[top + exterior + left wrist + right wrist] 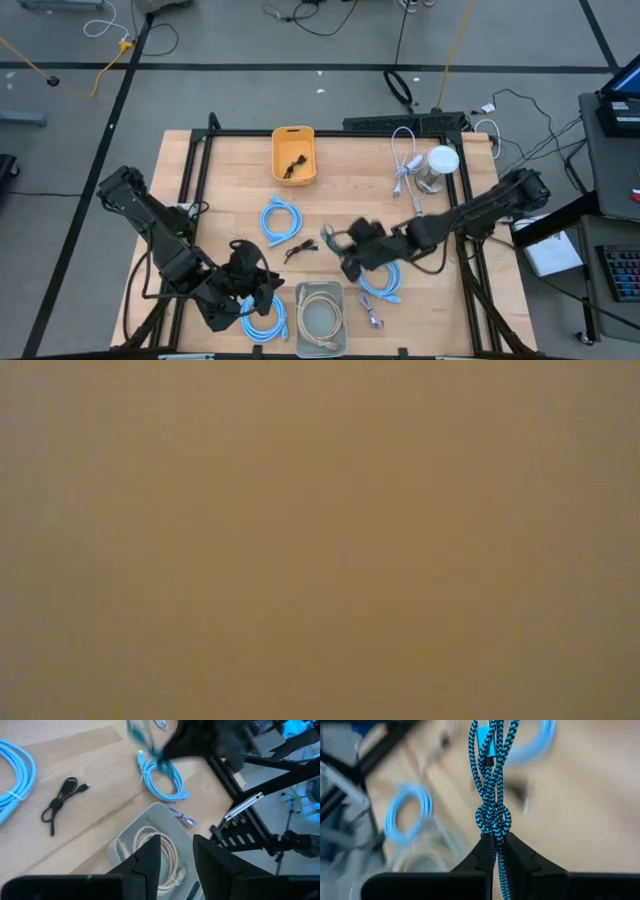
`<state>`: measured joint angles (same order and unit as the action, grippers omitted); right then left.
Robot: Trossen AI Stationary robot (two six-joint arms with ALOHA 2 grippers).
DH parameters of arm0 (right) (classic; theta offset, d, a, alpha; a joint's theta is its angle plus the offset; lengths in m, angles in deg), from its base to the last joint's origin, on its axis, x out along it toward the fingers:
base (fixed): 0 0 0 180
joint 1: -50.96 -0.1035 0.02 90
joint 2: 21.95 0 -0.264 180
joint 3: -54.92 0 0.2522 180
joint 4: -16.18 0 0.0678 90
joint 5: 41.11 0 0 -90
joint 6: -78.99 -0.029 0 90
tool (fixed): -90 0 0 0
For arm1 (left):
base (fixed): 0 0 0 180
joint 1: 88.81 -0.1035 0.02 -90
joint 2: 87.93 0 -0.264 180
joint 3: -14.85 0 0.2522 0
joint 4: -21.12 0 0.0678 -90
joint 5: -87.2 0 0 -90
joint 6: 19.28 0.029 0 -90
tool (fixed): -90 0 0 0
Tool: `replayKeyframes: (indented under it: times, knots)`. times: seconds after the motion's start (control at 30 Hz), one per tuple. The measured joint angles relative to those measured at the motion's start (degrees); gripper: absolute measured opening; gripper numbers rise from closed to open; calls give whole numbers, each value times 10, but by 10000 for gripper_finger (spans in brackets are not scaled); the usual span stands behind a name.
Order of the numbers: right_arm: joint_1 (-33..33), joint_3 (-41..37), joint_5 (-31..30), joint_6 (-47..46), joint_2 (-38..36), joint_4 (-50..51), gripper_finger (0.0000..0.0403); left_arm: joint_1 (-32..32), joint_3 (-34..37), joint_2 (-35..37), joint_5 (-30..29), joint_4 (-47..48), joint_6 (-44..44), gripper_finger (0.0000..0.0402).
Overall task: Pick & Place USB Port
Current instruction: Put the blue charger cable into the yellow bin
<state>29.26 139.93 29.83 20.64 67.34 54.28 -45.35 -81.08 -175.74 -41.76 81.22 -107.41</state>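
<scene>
My right gripper (pixel 495 842) is shut on a blue-and-black braided cable bundle (pixel 492 775), near the table's middle (pixel 345 248). The left wrist view shows that cable (pixel 145 740) dangling under the right arm. My left gripper (pixel 175 847) is open and touches nothing. It hovers left of the grey tray (pixel 150 815), which holds a coiled white cable (pixel 150 842), at the table's near edge (pixel 250 285). An orange bin (pixel 293 155) with a black cable inside stands toward the far edge. The low view shows only a flat tan blur. My right gripper pinches the braided cable bundle between its two fingers (pixel 482 852), just behind the knot (pixel 494 820) that ties the strands. The fingers lie along the strands. The looped strands and a blue plug (pixel 482 742) reach out past the fingertips. The bundle seems lifted off the table.
Light-blue coiled cables (pixel 385 285) lie left of centre (pixel 280 218), at the near edge by the left gripper (pixel 265 320) and under the right arm. A small black cable (pixel 297 250), a grey cable (pixel 372 318), a white cable (pixel 405 165) and a pale cylinder (pixel 437 170) also lie about.
</scene>
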Motion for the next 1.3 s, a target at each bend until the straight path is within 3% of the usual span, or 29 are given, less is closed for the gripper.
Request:
replayKeyframes:
  times: [0.17,0.3,0.37,0.53,0.67,0.77,0.83,0.93,1.0,1.07,1.3]
  knots:
    - [39,141,-119,151,0,85,12,-30,0,0,-3,124,-89,117]
    - [74,189,-139,230,0,73,12,-102,0,13,-5,245,-154,117]
    - [86,203,-139,257,0,68,12,-159,0,25,7,245,-111,117]
    - [117,213,-122,295,0,71,12,-313,0,61,67,139,121,117]
    - [143,212,-108,323,0,91,12,-439,1,112,85,141,234,117]
    - [157,212,-107,351,-13,91,12,-536,5,164,102,87,327,117]
    - [168,212,-104,353,-20,82,12,-599,37,206,177,-22,400,117]
    - [185,212,-92,359,-26,77,12,-665,121,265,336,-254,466,117]
    - [198,212,-92,366,-27,61,13,-677,182,294,411,-388,501,117]
    - [214,212,-84,371,-29,50,15,-662,232,312,433,-448,529,117]
    - [263,212,-4,374,-26,5,15,-561,300,272,353,-461,652,117]
